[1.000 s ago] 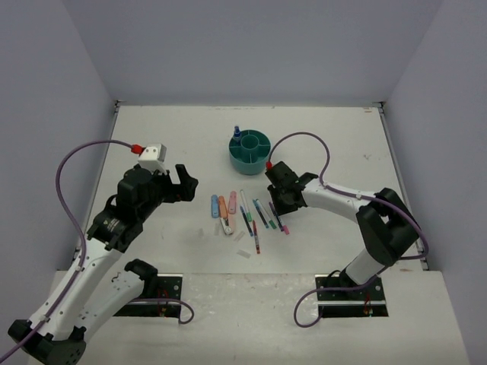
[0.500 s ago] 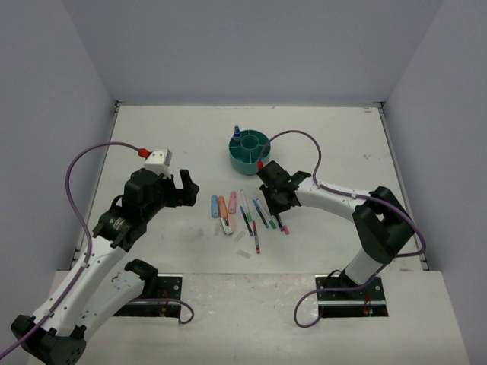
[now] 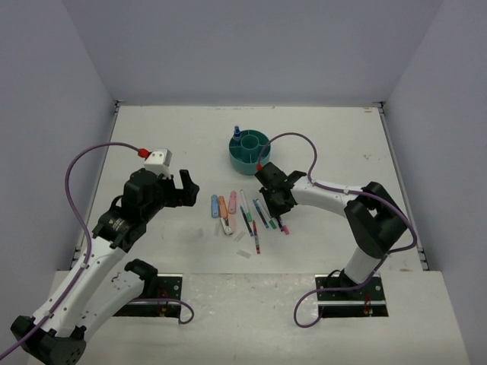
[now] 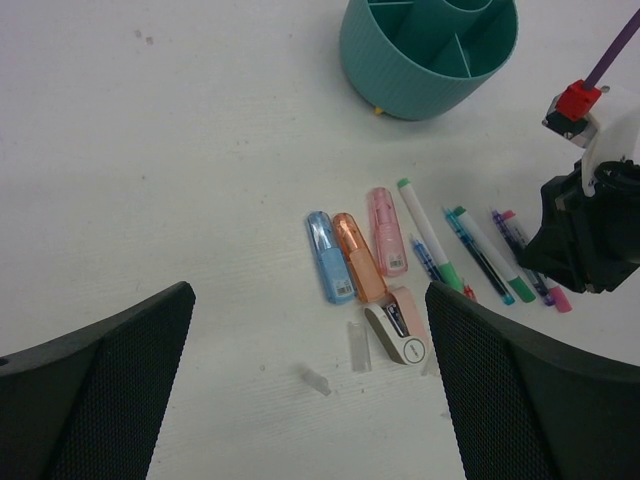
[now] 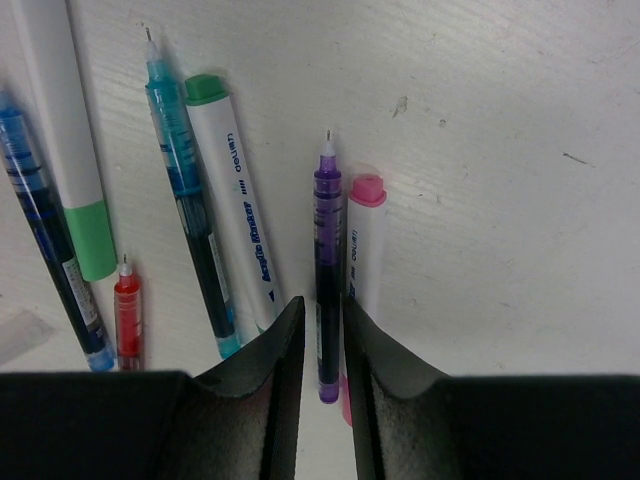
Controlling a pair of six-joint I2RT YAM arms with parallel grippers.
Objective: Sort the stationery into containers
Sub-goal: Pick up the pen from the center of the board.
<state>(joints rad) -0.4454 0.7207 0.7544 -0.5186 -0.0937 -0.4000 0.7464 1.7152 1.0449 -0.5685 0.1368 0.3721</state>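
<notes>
Purple pen (image 5: 328,220) lies between the right claw's (image 5: 323,312) narrow jaws, grip uncertain; next it needs a firm pinch and carrying to the teal organiser (image 3: 245,158) beyond the claw.

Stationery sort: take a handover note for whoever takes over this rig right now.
Left hand: open, empty, hovering left of the markers.
Right hand: part open around the purple pen, which lies on the table.
Teal organiser: far side of the table, one blue item standing in it.
Done: that one item, apparently.
Left: the purple pen, three markers and other pens, all on the table.
</notes>
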